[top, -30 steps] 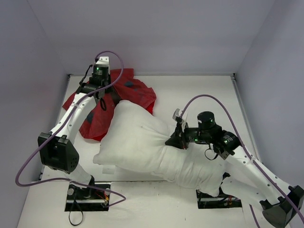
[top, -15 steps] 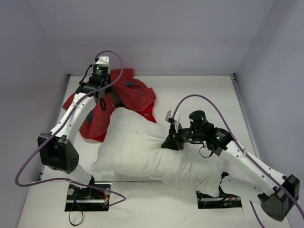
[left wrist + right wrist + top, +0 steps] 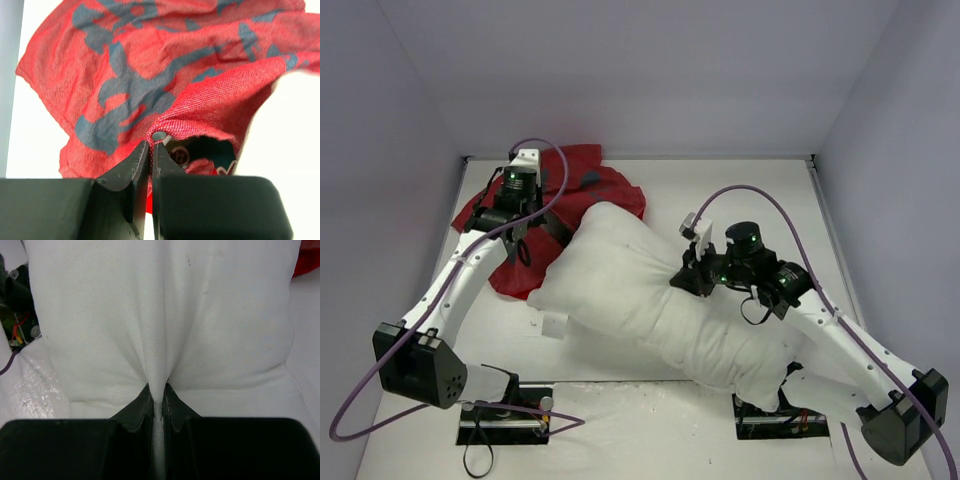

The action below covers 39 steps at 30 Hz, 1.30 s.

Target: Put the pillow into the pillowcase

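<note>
The white pillow (image 3: 640, 295) lies slantwise across the table's middle, its far end against the red pillowcase (image 3: 610, 190). My right gripper (image 3: 688, 283) is shut on a pinched fold of the pillow (image 3: 165, 330) near its middle. My left gripper (image 3: 517, 226) is shut on the pillowcase's hem (image 3: 165, 131) and holds it up, so a dark opening gapes beside the fingertips (image 3: 141, 157). The pillowcase (image 3: 150, 65) is crumpled at the far left, partly hidden under the left arm and the pillow's end.
The white table (image 3: 740, 190) is walled by grey panels on three sides. The two arm bases (image 3: 505, 410) sit at the near edge. A purple cable (image 3: 760, 200) loops above the right arm. A small tag (image 3: 553, 325) hangs at the pillow's near left corner.
My right gripper has pushed the pillow toward the far side, its end now against the pillowcase. My left gripper has drawn back toward me with the pillowcase's hem held.
</note>
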### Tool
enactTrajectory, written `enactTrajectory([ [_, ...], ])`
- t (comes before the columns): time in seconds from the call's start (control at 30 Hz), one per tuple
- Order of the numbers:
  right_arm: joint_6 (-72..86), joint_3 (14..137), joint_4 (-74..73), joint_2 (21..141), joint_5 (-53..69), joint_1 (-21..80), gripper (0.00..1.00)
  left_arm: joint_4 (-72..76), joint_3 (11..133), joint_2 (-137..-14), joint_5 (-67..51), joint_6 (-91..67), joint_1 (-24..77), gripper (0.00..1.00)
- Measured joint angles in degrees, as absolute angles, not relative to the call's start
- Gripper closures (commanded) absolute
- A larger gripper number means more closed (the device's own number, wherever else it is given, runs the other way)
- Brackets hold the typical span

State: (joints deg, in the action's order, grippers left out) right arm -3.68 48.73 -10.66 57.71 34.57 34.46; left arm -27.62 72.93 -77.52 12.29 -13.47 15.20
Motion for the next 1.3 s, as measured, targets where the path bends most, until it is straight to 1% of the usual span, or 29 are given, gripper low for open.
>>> enactTrajectory([
  [0.27, -3.7, 50.8, -11.4, 59.8, 29.3, 27.4, 1.00, -28.8, 69.7, -75.6, 11.8, -13.5, 15.2, 1.00],
  [0.47, -3.2, 51.2, -11.4, 61.0, 23.1, 26.7, 1.00, -30.8, 70.2, -75.5, 9.2, -13.7, 15.4, 1.00],
  [0.63, -1.7, 51.2, -11.4, 59.9, 16.1, 25.9, 1.00, -32.0, 73.1, -76.4, 9.1, -14.0, 15.7, 1.00],
  [0.87, -0.1, 51.7, -11.8, 56.0, 9.3, 18.7, 1.00, -32.3, 78.9, -82.6, 9.7, -15.3, 15.7, 1.00],
  [1.0, 2.0, 51.7, -12.5, 56.0, 7.3, 18.0, 1.00, -32.8, 84.0, -88.9, 9.5, -15.9, 15.7, 1.00],
  [1.03, 2.6, 51.7, -12.7, 56.0, 6.7, 18.0, 1.00, -32.7, 85.4, -90.6, 9.5, -15.9, 15.7, 0.91],
  [1.1, 4.0, 51.7, -13.0, 56.0, 4.4, 17.9, 1.00, -32.5, 87.2, -93.1, 9.5, -16.0, 15.7, 0.68],
  [1.13, 4.6, 51.7, -13.1, 56.0, 3.4, 17.6, 1.00, -32.5, 87.5, -93.8, 9.5, -16.2, 15.7, 0.48],
  [1.2, 5.9, 51.7, -13.1, 56.0, 2.2, 17.2, 1.00, -32.7, 87.3, -93.8, 9.7, -17.0, 15.9, 0.42],
  [1.3, 7.2, 51.7, -13.1, 56.0, 0.8, 16.4, 1.00, -32.6, 85.2, -91.1, 11.6, -18.9, 16.7, 0.39],
])
